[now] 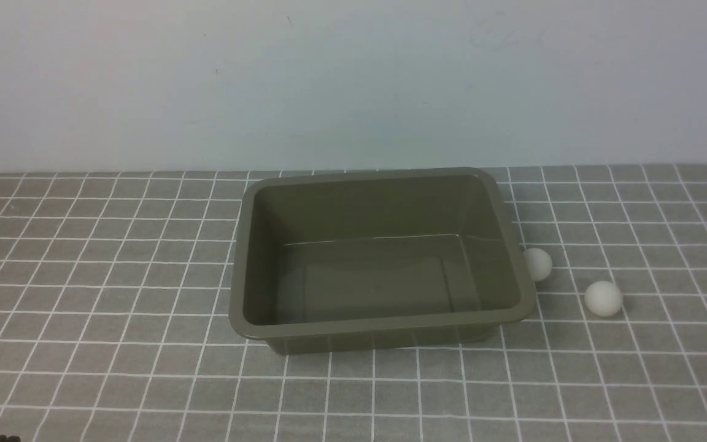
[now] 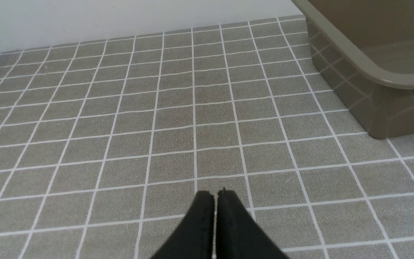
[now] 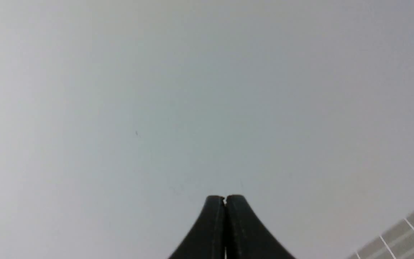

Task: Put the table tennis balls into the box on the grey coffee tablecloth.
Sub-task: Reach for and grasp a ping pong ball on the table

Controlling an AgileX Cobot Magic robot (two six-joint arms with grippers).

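The olive-green box point(image 1: 249, 202) stands empty in the middle of the grey coffee tablecloth point(image 1: 96, 258). Two white table tennis balls lie on the cloth to its right: one point(image 1: 538, 264) close beside the box's right rim, the other point(image 1: 603, 298) a little further right and nearer. Neither arm shows in the front view. My left gripper point(image 2: 216, 194) is shut and empty, low over the cloth point(image 2: 120, 118), with a corner of the box point(image 2: 372, 72) ahead of it to one side. My right gripper point(image 3: 225, 198) is shut and empty, facing the pale wall.
A plain pale wall point(image 1: 353, 80) rises along the far edge of the cloth, just behind the box. A strip of the cloth point(image 3: 408, 230) shows at the corner of the right wrist view.
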